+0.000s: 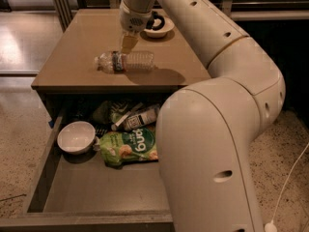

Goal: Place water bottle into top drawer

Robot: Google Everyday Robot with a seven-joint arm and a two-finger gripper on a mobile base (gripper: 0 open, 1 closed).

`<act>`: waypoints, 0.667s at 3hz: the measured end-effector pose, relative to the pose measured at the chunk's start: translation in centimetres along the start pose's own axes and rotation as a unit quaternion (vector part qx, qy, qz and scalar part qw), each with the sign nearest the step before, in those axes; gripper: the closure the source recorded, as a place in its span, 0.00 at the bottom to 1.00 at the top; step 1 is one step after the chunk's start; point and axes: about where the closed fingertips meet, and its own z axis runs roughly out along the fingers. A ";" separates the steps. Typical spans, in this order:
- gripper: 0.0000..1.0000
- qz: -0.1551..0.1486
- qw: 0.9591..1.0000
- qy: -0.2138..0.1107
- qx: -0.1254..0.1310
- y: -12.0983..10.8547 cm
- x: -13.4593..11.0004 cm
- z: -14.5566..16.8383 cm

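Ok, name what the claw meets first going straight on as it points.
Probably the water bottle lying on the table right beneath the claw, which points down; depth is unclear.

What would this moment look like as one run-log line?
end effector: over water bottle | water bottle: lying on table | top drawer: open
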 end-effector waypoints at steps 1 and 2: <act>0.60 0.000 1.000 0.000 0.000 0.0 0.0 0.1; 0.38 0.000 1.000 0.000 0.000 0.0 0.0 0.1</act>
